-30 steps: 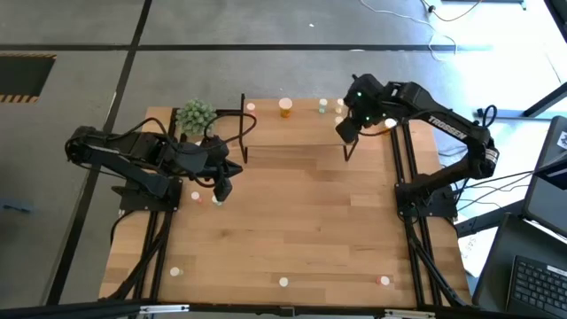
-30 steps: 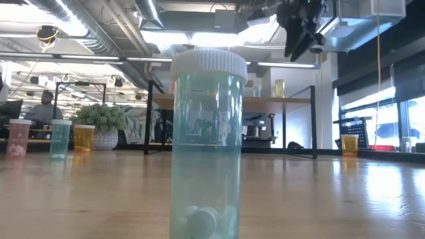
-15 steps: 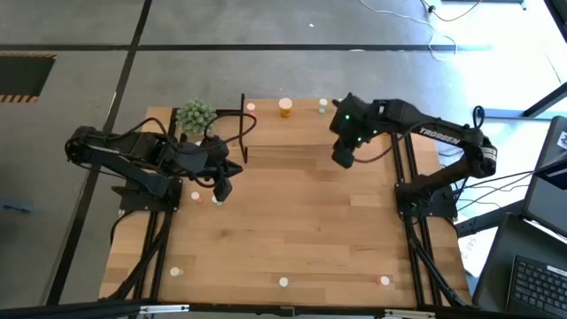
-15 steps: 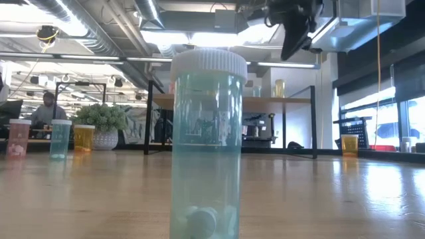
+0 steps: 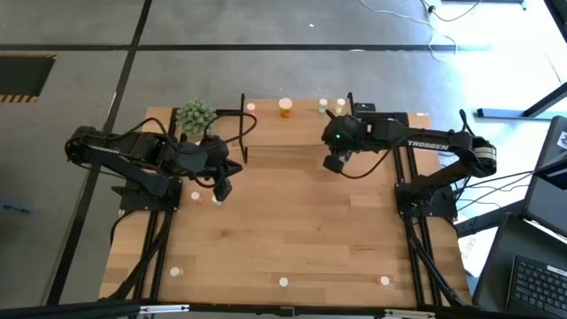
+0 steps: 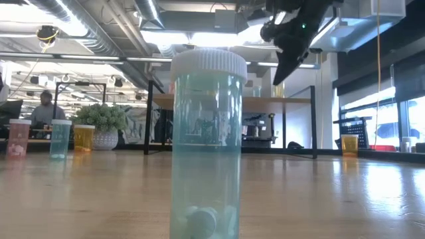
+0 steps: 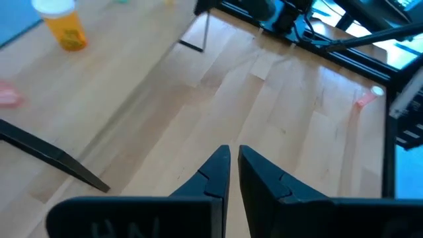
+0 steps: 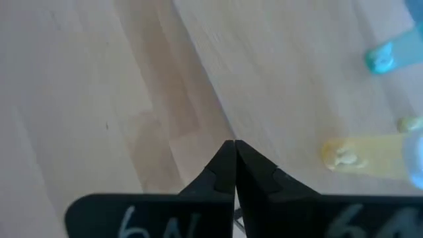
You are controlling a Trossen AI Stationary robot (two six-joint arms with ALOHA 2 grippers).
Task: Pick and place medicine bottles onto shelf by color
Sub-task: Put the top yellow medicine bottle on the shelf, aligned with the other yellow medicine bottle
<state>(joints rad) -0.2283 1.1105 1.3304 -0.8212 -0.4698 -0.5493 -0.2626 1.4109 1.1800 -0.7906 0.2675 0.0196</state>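
Observation:
The shelf stands at the table's far side, a light board on a black frame; in the low view the shelf shows behind a big teal bottle. Small medicine bottles stand along the far edge, among them an orange one. My right gripper hangs shut and empty over the shelf's near right part, fingers slanting down. My left gripper is shut and empty over the table's left part, beside two small bottles. Its wrist view shows an orange bottle.
A spiky green plant stands at the far left corner. Loose bottles stand near the front edge, one white-capped and one red. In the right wrist view a yellow bottle and a teal one show beyond the fingers.
My right gripper has come down and moved toward the table's near and left edges, from the shelf's far right end to its near side. It has rolled about its own line and shut its fingers on nothing.

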